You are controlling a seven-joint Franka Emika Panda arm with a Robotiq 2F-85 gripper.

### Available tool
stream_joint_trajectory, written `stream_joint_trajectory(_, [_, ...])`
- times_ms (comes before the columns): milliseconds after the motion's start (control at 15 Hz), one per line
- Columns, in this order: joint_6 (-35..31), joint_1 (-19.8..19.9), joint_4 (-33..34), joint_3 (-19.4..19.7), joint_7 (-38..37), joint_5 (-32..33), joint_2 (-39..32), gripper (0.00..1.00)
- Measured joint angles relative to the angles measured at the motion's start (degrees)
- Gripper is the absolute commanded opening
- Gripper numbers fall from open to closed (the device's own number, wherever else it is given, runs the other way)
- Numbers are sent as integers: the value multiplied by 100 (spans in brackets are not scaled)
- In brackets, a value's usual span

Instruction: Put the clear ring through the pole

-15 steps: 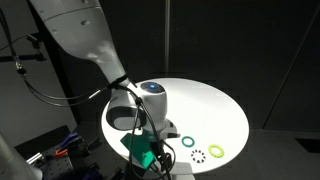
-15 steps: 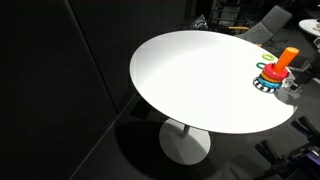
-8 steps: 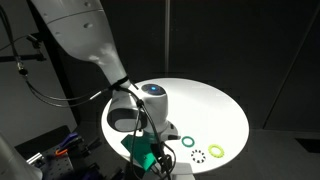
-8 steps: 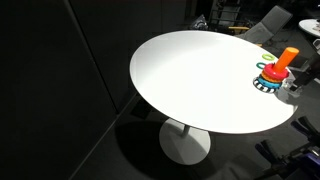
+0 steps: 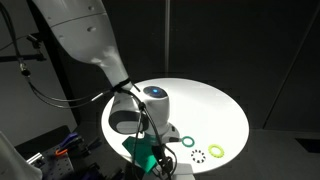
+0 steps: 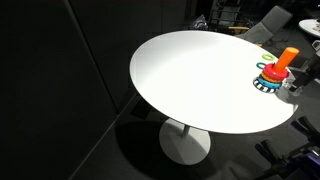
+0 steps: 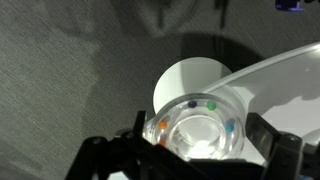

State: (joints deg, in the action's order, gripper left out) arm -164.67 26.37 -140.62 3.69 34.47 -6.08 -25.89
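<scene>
In the wrist view the clear ring (image 7: 168, 128), see-through with small coloured beads in it, sits between my gripper (image 7: 196, 142) fingers (image 7: 108, 158), over the table edge with the floor below. The gripper (image 5: 153, 150) hangs at the near rim of the white round table (image 5: 212, 104). A similar whitish speckled ring (image 5: 198, 154) lies on the table. The pole (image 6: 287, 58), an orange peg on a round black-and-white base (image 6: 267, 84), stands at the table's edge in an exterior view; the arm hides it in the other.
A dark green ring (image 5: 188, 141) and a yellow-green ring (image 5: 216, 150) lie on the table near the speckled ring. The table's white pedestal foot (image 7: 188, 80) shows on the grey carpet below. Dark curtains and cables surround the table (image 6: 200, 80).
The arm's wrist has shifted very slightly to the right. The rings and the pole have not moved.
</scene>
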Motion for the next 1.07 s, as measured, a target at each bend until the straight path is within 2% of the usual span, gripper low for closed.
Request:
stream_joint_trajectory(133, [0, 26, 15, -17, 0, 0, -20, 100])
stream_joint_trajectory(200, [1, 40, 22, -27, 0, 0, -31, 94])
stream_joint_trajectory(267, [1, 53, 28, -35, 0, 0, -44, 74])
stream_joint_trajectory(333, [1, 62, 34, -41, 0, 0, -60, 70])
stream_joint_trajectory(1067, [24, 70, 113, -68, 0, 0, -53, 68])
